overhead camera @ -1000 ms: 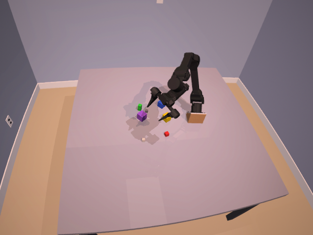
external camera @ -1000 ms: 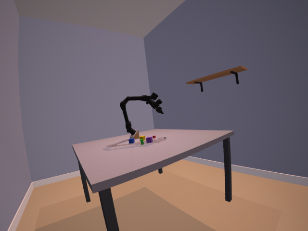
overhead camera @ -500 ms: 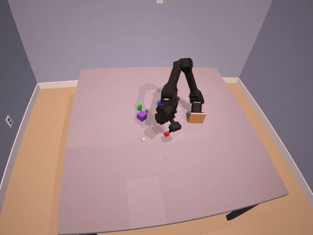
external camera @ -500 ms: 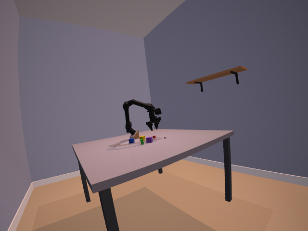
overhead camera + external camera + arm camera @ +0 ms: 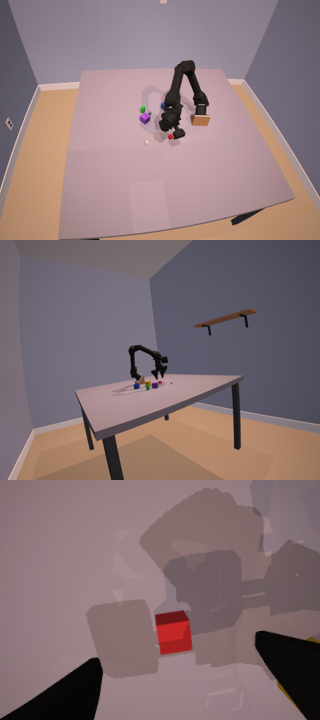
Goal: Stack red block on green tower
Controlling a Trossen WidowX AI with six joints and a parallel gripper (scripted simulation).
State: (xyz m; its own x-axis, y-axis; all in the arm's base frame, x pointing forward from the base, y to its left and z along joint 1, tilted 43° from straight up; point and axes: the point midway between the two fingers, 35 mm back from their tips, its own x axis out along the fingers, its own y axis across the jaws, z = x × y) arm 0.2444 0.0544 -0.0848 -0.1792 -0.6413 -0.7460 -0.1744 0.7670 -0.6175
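Note:
The red block (image 5: 170,136) (image 5: 160,382) (image 5: 175,636) lies on the table. My gripper (image 5: 159,378) (image 5: 179,652) is wide open and empty, pointing down above the red block. In the wrist view the block shows between the two fingers, slightly beyond the line of their tips. The green tower (image 5: 142,109) (image 5: 147,387) stands upright beyond the purple block in the top view; it is out of the wrist view. The arm hides most of the fingers in the top view.
A purple block (image 5: 145,118) (image 5: 155,385) and a small grey block (image 5: 149,113) are close to the tower. A blue block (image 5: 163,105) (image 5: 136,386) and yellow block (image 5: 148,383) lie nearer the arm. A small white block (image 5: 146,142) (image 5: 171,382) lies apart.

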